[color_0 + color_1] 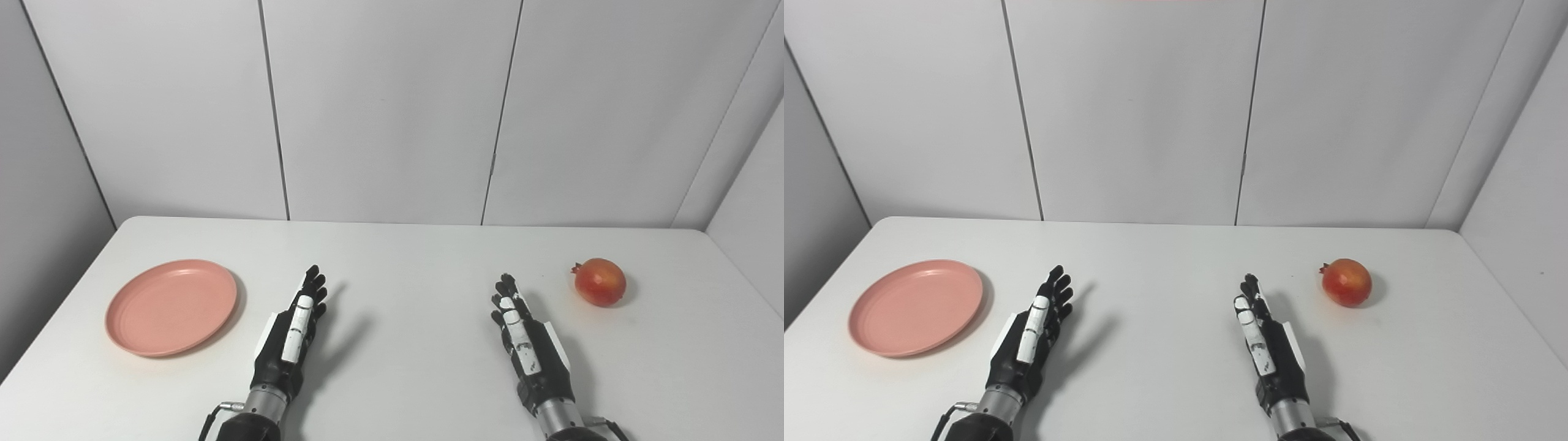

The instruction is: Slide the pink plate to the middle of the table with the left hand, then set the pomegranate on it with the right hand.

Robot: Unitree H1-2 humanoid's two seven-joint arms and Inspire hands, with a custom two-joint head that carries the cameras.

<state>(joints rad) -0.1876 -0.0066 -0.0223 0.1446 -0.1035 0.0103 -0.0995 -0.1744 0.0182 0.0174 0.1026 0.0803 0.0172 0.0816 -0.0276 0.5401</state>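
Note:
A pink plate (171,306) lies flat on the left part of the white table (404,257). A red pomegranate (600,281) rests on the right part, its crown pointing left. My left hand (297,327) hovers just right of the plate, fingers stretched forward, open and holding nothing. My right hand (520,334) is held the same way, open, a short way left of and nearer than the pomegranate. Neither hand touches its object.
Grey wall panels (392,110) stand behind the table's far edge and along both sides. The table's left and right edges run close to the plate and the pomegranate.

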